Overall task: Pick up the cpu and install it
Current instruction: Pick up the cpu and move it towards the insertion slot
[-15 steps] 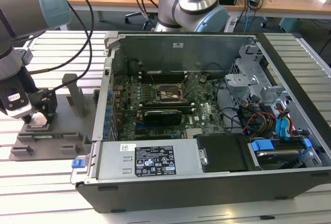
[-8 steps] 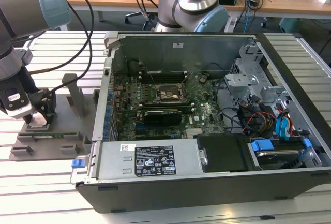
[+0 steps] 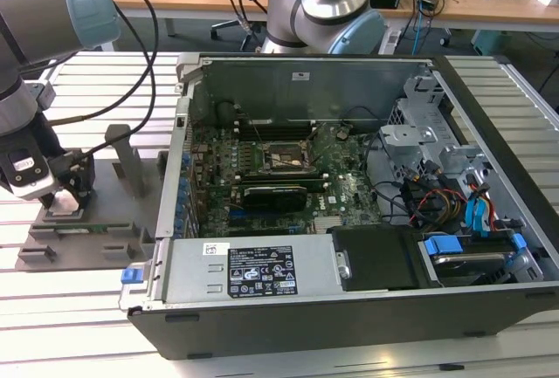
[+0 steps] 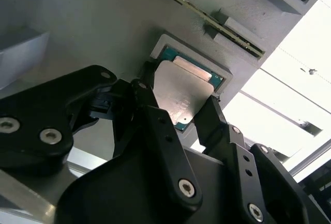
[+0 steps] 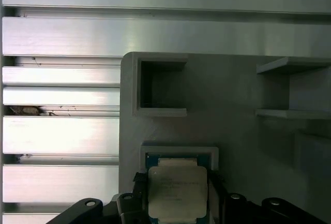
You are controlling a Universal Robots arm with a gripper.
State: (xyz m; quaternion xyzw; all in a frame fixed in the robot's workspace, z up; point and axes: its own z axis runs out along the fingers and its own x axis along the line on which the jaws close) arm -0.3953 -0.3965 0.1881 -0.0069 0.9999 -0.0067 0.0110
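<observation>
The cpu (image 4: 182, 93), a flat square chip with a silver top plate and green rim, lies in a raised pocket of the grey holder tray (image 4: 103, 22). My gripper (image 4: 178, 104) straddles it, with black fingers (image 4: 150, 105) pressed against two opposite edges. In the first wrist view the cpu (image 5: 177, 190) sits between the same fingertips, just below a square recess of the tray (image 5: 232, 94). At the exterior view's left, the gripper (image 3: 70, 193) is down on the tray (image 3: 87, 240). The motherboard socket (image 3: 284, 158) stands open inside the computer case.
The open computer case (image 3: 349, 247) lies at the exterior view's centre and right, with its metal wall between tray and motherboard. An upright post (image 3: 131, 164) rises from the tray beside my gripper. A second arm's base (image 3: 327, 3) stands behind the case. Cables hang at the back left.
</observation>
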